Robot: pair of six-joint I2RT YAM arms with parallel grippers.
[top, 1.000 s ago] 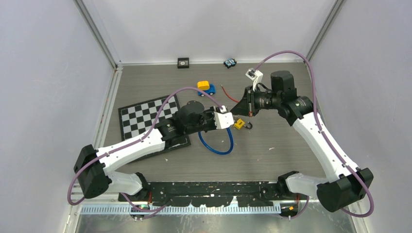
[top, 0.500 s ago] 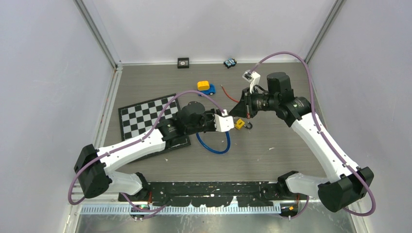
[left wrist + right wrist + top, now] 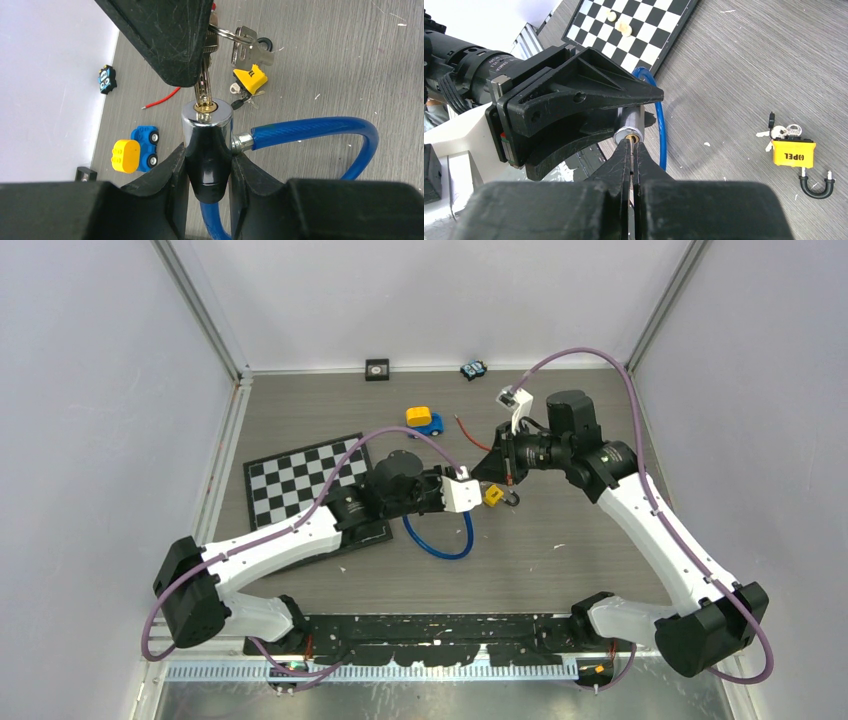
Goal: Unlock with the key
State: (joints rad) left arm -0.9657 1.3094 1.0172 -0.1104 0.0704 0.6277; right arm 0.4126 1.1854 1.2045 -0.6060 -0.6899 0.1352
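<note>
Top view — the left pincer [image 3: 476,488] and right pincer [image 3: 492,470] meet mid-tabletop [image 3: 600,540], with a blue cable [image 3: 440,545] looping out at 6 o'clock. Left wrist: jaws partly parted, clamping the lock cylinder [image 3: 207,145]; the key [image 3: 204,87] stands in its keyhole at 12 o'clock. Right wrist — jaws pinched tight on that key; a yellow padlock [image 3: 793,152] lies at 3 o'clock.

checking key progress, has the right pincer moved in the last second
Yes. In the top view the right pincer, shut on the key, has edged slightly left.

Seemingly "OPEL" on yellow padlock [image 3: 793,152]
</note>
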